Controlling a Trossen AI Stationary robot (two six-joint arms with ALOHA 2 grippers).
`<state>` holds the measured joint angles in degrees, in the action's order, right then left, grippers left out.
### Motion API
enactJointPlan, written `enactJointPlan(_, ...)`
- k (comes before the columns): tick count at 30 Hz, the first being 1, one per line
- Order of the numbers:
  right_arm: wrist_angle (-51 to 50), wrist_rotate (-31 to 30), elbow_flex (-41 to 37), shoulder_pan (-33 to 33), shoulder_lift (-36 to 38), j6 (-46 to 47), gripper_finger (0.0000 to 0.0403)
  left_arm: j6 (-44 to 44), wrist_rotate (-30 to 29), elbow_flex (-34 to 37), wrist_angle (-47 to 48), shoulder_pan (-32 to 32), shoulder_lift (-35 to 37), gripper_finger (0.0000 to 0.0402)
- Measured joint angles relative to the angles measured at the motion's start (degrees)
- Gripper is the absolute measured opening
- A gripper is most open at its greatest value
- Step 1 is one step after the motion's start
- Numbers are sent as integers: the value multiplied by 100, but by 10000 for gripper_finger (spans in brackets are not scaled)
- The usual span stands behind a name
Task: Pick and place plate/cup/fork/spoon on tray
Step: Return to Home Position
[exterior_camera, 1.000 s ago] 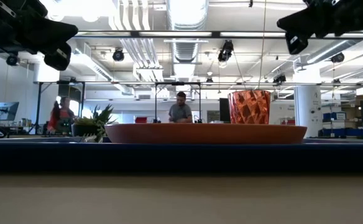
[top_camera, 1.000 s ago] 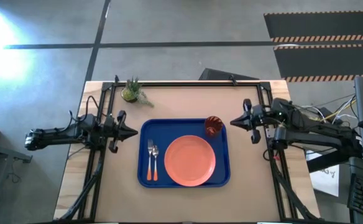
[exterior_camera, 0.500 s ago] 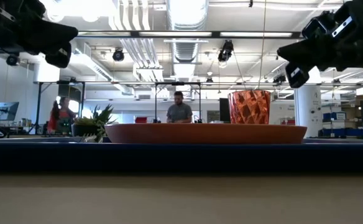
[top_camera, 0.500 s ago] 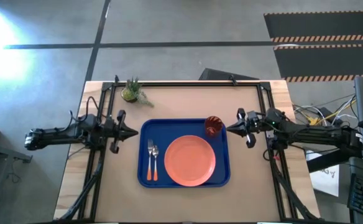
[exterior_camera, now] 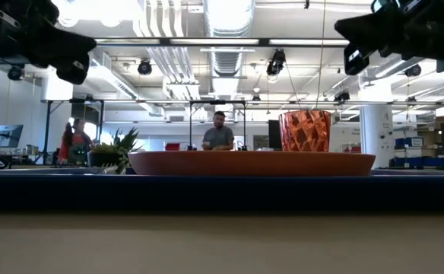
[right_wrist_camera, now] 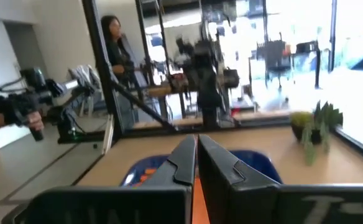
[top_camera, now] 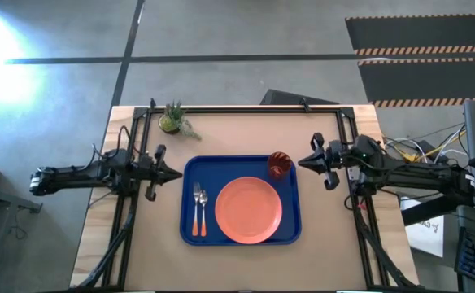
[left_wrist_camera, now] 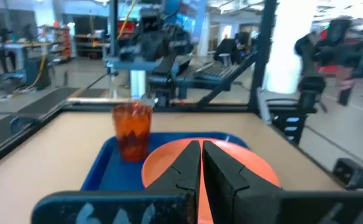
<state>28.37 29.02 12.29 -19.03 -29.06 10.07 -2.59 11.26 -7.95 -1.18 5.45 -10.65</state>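
With both pairs of fingers clenched on nothing, the left gripper (top_camera: 175, 173) and right gripper (top_camera: 302, 162) hover near the counter's (top_camera: 327, 260) left and right edges. Plate (top_camera: 249, 211), cup (top_camera: 279, 164), fork (top_camera: 197, 209) and spoon (top_camera: 203, 212) lie in the tray (top_camera: 237, 159), mid-counter. Judged complete; next move: retract. No legible writing.
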Motion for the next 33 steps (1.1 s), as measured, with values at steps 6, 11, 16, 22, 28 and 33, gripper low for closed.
enactJointPlan(6, -842, 0, -2, 0, -4, 101, 9, 0, 637, -221, 33, -2, 2, 0)
enactJointPlan(11, -350, 206, -240, 0, 4, 111, 9, 0, 674, -289, 80, -1, 3, 0)
enactJointPlan(16, 916, 293, -605, 0, 11, 129, 9, 0, 676, -290, 133, 0, 11, 0)
enactJointPlan(22, 1080, 249, -974, 0, 9, 639, 9, 0, 676, -290, 231, -2, 22, 0)
enactJointPlan(28, 1179, 258, -1132, 0, 22, 587, 9, 0, 676, -290, 233, -1, 24, 0)
enactJointPlan(33, 1967, 305, -1149, 0, 54, 587, 9, 0, 677, -290, 235, 0, 32, 0)
